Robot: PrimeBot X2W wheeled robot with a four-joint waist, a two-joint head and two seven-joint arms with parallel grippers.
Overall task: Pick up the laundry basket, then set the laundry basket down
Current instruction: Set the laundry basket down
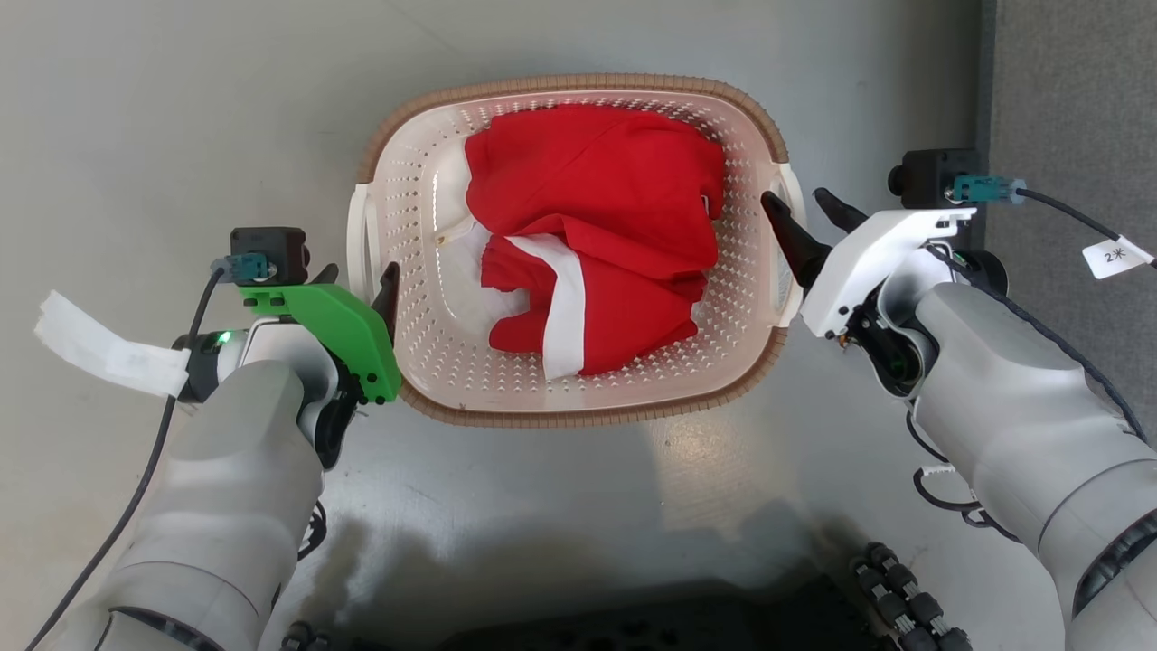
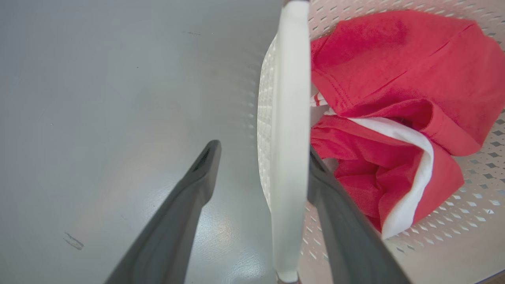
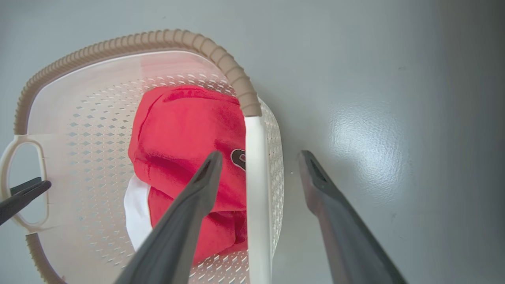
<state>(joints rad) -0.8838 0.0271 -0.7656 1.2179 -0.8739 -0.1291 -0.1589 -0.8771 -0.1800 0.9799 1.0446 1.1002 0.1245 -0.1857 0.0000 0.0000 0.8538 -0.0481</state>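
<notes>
On the grey floor [image 1: 181, 108] before the robot, the laundry basket [image 1: 407, 226] stands upright, its brown rim [image 1: 578, 418] level. A crumpled red garment [image 1: 597, 208] with a white band lies inside it.

The left gripper [image 1: 360, 271] stands spread apart astride the basket's white left handle [image 2: 290, 118]. Its outer finger [image 2: 197, 181] hangs over the floor, clear of the handle. Its inner finger [image 2: 335, 205] is inside the basket and seems to touch the handle's inner face, though the handle hides the contact.

The right gripper [image 1: 795, 197] is likewise parted around the white right handle [image 3: 256, 189], one finger [image 3: 197, 197] over the red cloth and the other [image 3: 327, 197] outside over the floor. Neither finger presses the handle.

From the right wrist, the left gripper's dark tips show at the far handle's opening.

A darker grey strip [image 1: 1067, 81] borders the floor on the robot's right.
</notes>
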